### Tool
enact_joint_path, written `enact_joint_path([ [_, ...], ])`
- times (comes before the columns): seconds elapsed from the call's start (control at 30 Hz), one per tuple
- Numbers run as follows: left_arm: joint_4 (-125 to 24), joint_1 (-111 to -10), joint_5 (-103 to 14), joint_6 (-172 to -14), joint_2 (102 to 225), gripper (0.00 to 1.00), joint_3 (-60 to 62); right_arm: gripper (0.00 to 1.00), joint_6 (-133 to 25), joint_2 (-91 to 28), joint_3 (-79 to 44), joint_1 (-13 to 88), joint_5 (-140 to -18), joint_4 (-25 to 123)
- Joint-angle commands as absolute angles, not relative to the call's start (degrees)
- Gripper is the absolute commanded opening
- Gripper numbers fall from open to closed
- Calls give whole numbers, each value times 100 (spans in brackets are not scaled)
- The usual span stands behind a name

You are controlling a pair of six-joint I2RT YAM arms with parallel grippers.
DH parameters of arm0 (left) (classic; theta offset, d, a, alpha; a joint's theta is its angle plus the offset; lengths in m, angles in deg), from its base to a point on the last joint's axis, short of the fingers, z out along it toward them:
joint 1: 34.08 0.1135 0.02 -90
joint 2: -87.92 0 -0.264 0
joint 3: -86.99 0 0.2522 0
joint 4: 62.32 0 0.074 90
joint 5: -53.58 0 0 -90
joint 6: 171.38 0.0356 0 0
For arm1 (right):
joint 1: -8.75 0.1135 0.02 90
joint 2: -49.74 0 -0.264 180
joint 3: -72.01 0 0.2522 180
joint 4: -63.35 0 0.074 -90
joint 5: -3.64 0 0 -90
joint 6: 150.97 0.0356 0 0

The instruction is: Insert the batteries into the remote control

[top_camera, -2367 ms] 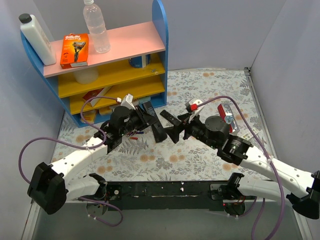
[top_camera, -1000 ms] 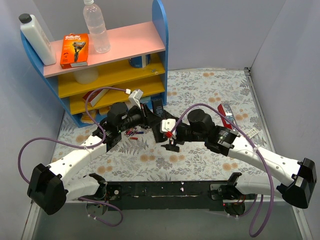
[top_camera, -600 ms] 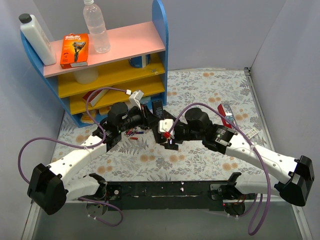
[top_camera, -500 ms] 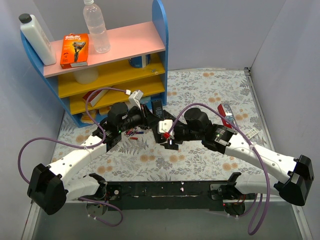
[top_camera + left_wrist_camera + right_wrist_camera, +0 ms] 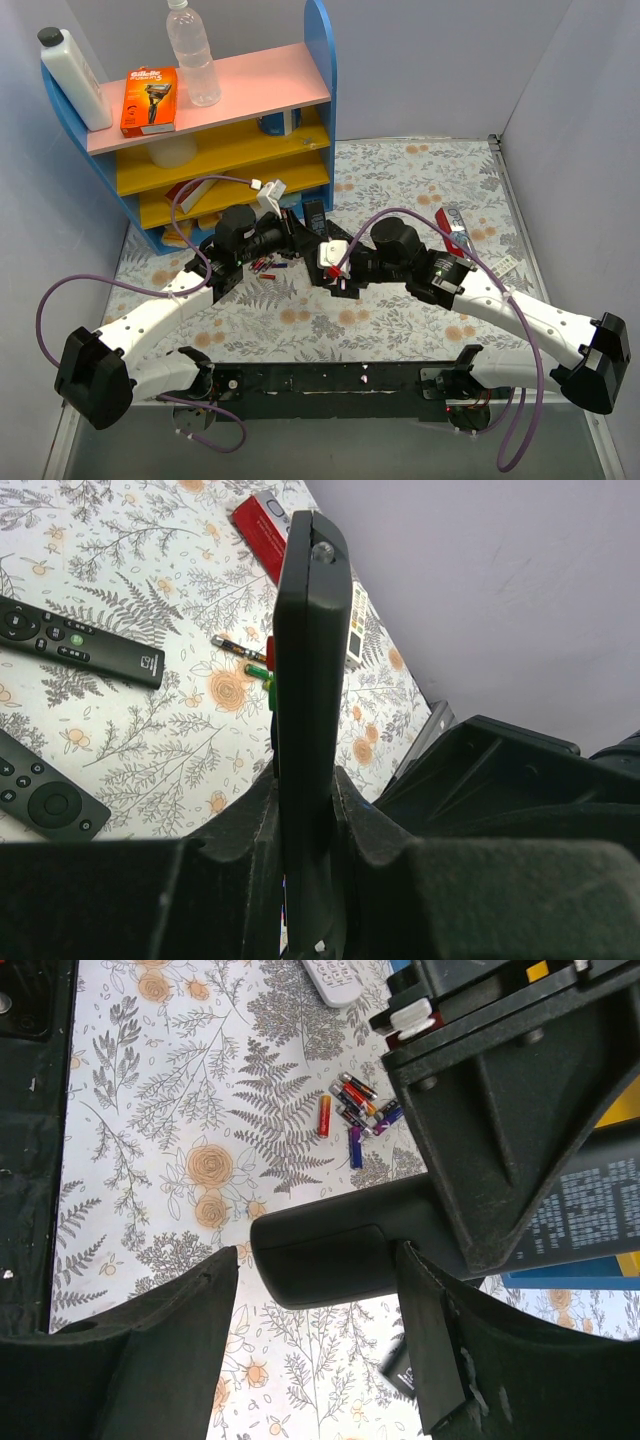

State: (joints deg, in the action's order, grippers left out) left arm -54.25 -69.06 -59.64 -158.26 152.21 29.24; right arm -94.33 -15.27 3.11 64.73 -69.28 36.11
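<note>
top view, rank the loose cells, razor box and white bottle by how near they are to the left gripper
1. loose cells: on the table, just beside the left gripper, on its left and a little nearer the bases.
2. razor box: on the pink top of the shelf.
3. white bottle: at the far left end of that top.

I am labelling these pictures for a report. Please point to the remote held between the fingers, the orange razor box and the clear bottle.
held remote (image 5: 308, 680), left wrist view, on its narrow side edge.
razor box (image 5: 150, 100), top view, middle of its front face.
clear bottle (image 5: 195, 65), top view, on its body.
</note>
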Motion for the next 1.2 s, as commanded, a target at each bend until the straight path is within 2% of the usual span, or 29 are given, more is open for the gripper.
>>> enact_joint_path([
  [0.0, -5840, -6897, -6269, -15794, 15146, 0, 2735, 71, -9463, -1398, 385, 6456, -7046, 3614],
  [0.2, -5902, -6897, -6340, -15785, 15199, 0, 2682, 69, -9525, -1573, 305, 6456, -6703, 3386],
  [0.53, -5735, -6897, -6191, -15776, 15252, 0, 2699, 70, -9542, -1389, 376, 6447, -7256, 3895],
  [0.93, -5515, -6897, -6067, -15750, 15349, 0, 2594, 72, -9551, -1415, 340, 6447, -7239, 3931],
  [1.17, -5585, -6897, -6111, -15794, 15384, 0, 2532, 67, -9551, -1573, 367, 6456, -6992, 3667],
])
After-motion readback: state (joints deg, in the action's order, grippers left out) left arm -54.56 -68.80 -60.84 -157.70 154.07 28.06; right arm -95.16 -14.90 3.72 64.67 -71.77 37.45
